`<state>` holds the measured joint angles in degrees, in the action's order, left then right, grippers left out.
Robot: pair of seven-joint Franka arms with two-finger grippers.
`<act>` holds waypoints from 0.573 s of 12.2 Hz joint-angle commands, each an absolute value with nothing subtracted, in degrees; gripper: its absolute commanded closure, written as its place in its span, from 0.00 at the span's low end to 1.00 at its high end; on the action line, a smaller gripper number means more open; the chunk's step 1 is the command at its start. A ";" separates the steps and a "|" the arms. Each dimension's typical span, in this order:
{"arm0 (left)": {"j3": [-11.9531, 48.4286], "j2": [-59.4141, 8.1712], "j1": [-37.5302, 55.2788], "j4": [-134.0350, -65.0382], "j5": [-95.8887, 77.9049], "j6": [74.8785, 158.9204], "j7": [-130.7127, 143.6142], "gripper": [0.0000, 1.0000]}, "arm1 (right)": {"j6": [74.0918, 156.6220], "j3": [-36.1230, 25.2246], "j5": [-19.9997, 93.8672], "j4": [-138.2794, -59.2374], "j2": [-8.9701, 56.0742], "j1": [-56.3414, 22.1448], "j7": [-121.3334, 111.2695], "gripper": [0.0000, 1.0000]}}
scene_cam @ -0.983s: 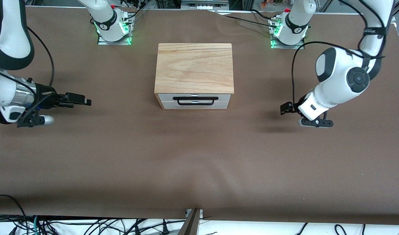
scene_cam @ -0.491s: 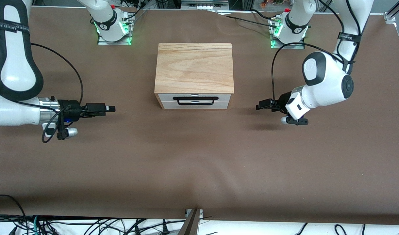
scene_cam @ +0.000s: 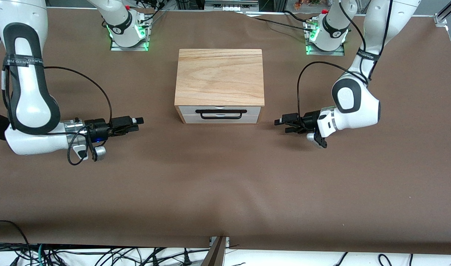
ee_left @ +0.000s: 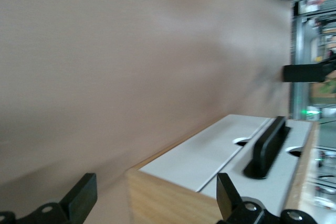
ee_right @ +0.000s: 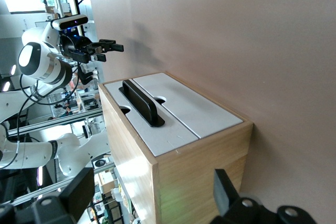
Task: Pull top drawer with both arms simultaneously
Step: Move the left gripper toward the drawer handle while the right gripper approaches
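Observation:
The top drawer point(scene_cam: 219, 109) is shut, its white front with the black bar handle point(scene_cam: 221, 113) facing the front camera under the wood-grain top slab point(scene_cam: 219, 75). My left gripper point(scene_cam: 283, 122) is open and empty, low over the table beside the cabinet toward the left arm's end. My right gripper point(scene_cam: 136, 123) is open and empty, beside the cabinet toward the right arm's end. Neither touches the cabinet. In the left wrist view my open gripper point(ee_left: 156, 182) frames the cabinet's corner, with the drawer point(ee_left: 291, 174) and handle point(ee_left: 268, 148) visible. The right wrist view shows my open gripper point(ee_right: 153, 177), the drawer point(ee_right: 168, 137) and handle point(ee_right: 140, 103).
The plain white lower drawer front point(scene_cam: 219, 119) sits under the top drawer. The brown table cover point(scene_cam: 225, 177) spreads around the cabinet. The arm bases point(scene_cam: 127, 31) point(scene_cam: 327, 35) stand at the table's edge farthest from the front camera.
Both grippers have moved inward along the table toward the cabinet's sides, level with the drawer fronts. The drawer has not moved.

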<state>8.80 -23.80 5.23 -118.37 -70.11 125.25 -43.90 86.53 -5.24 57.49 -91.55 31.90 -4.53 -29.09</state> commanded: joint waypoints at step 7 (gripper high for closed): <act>13.71 -32.24 6.32 -117.16 -99.37 112.61 -69.31 0.00 | 90.16 -2.91 69.60 -100.36 32.16 -6.77 -37.25 0.00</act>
